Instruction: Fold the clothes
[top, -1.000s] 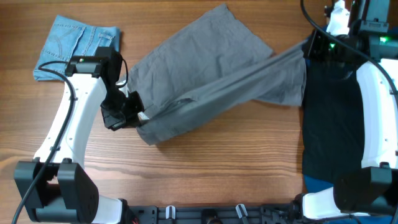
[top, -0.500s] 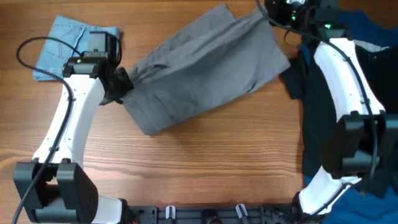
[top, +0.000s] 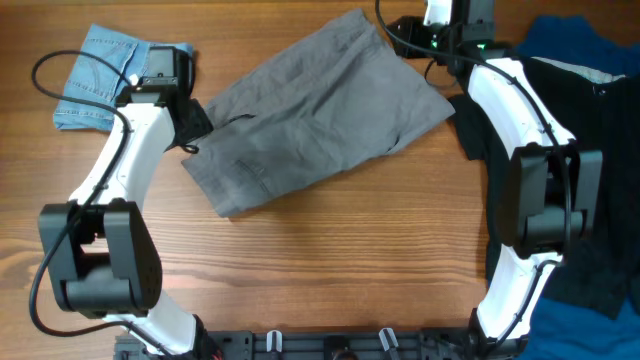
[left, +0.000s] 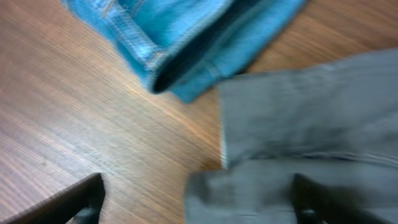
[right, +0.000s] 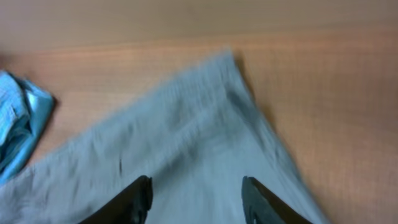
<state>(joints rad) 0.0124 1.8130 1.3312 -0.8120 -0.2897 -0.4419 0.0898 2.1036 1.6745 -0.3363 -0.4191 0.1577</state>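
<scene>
We see the shorts (top: 320, 120) lying flat on the worktop (top: 330, 280), between the two arms. Their long axis runs on a diagonal, from the near left corner to the far right corner. The shape is compact, so we judge that one fold is already made.

The left pincer (left: 199, 204) stands at the left short end of the shorts, just beside the denim (top: 110, 75). In the left wrist view its fingers (left: 81, 200) are wide apart. The grey edge lies between and under them, but they grip nothing. Whether the tips touch the cloth, we cannot tell.

The right pincer (right: 196, 200) hovers over the far right corner, at the other end of the long axis. Its fingers (right: 134, 200) are about half apart, and the cloth under them looks flat, not pinched. We judge that it holds nothing too.

So each arm has one end of the shorts directly under it, and neither is clearly nearer. For a next fold across the long axis, we think one end must travel over the other. The left end is close to the denim, so a low grasp there can catch the wrong piece. The right end lies near the black garment (top: 600, 160), and the same care is needed.
</scene>
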